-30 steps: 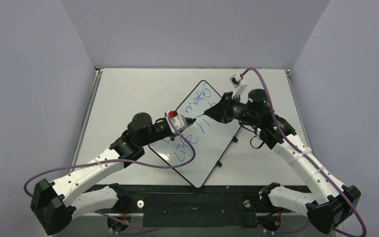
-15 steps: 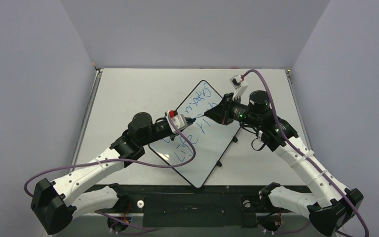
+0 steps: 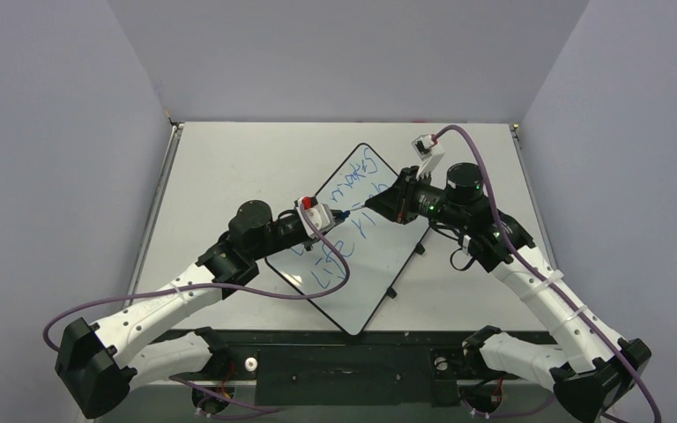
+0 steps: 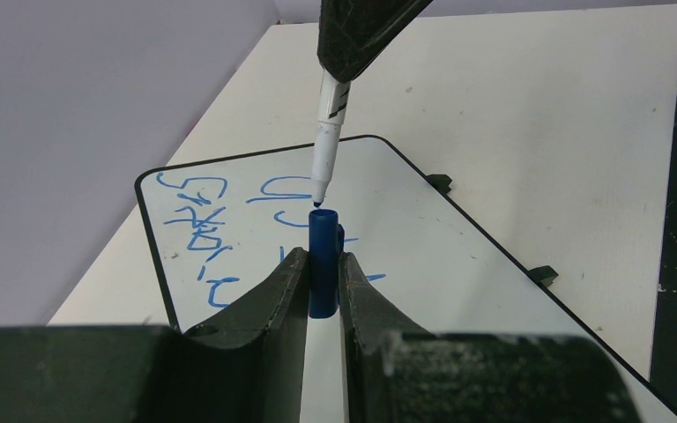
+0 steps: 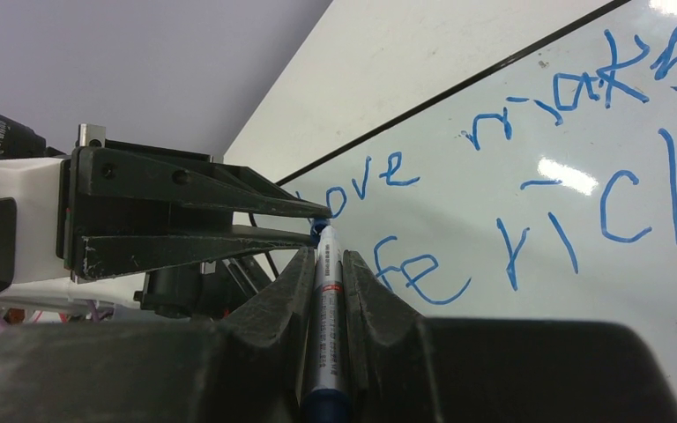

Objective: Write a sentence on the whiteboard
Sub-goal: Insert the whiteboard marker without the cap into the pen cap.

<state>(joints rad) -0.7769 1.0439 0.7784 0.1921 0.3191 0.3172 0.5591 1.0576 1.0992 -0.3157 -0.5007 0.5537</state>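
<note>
Two robot arms reach in from the near edge of a matte white surface (image 3: pixel 229 167), elbows bent outward, and their tools meet tip to tip above the whiteboard (image 3: pixel 379 273). The left tool (image 3: pixel 342 214) points toward the right and is clamped on a short blue marker cap (image 4: pixel 322 233), which stands between its dark fingers with the open end facing away from the wrist. The right tool (image 3: pixel 372 203) points back toward it and is closed around a white-barrelled marker (image 4: pixel 326 145) that runs lengthwise between its fingers. The marker's dark tip sits right at the cap's mouth, in line with it; whether the two touch cannot be told. The whiteboard lies flat in the middle of the surface, turned diagonally, glossy white with a thin black rim, rounded corners and small black feet. The sentence (image 3: pixel 331 264) runs across it in two slanted lines of blue handwriting that read "love makes" and "life rich".
</note>
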